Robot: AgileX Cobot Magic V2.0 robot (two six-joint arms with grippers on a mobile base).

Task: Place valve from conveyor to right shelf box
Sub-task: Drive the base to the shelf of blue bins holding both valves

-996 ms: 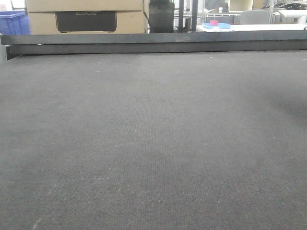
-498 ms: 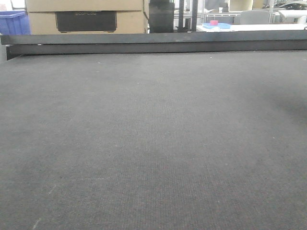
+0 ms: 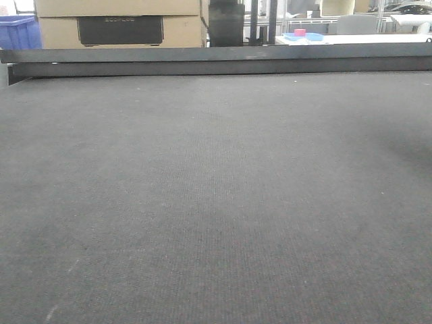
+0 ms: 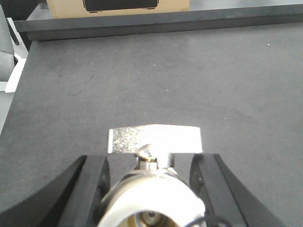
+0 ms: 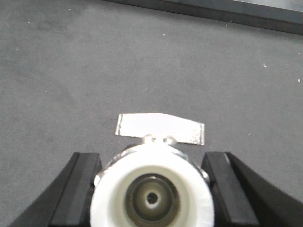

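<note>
Dark grey woven belt, broad and flat: the conveyor (image 3: 216,202), with a long black metal rail (image 3: 216,62) along its far edge. The front view shows no valve on this stretch of belt, and neither arm appears there.

Item: left-hand valve (image 4: 152,184). Silver metal body, flat speckled lever handle, white-rimmed open port facing the wrist camera. It sits between the black fingers (image 4: 90,182) of the left gripper (image 4: 150,163), which is closed against its sides, with belt beneath.

Item: right-hand valve (image 5: 152,189). Same pattern, with a white ring round a dark bore and the lever crosswise on top. It is clamped in the right gripper (image 5: 151,161), black fingers (image 5: 80,184) tight on either flank.

Whether either valve is lifted clear of the belt cannot be told.

Beyond the rail: tan cardboard box (image 3: 121,20) with a black panel, blue plastic bin (image 3: 17,30), small pink block (image 3: 300,32) on a blue tray.

Progress, as judged: the grasp looks made on both valves. The carry to the right shelf box and the release there are left to do. The shelf box shows in no view.
</note>
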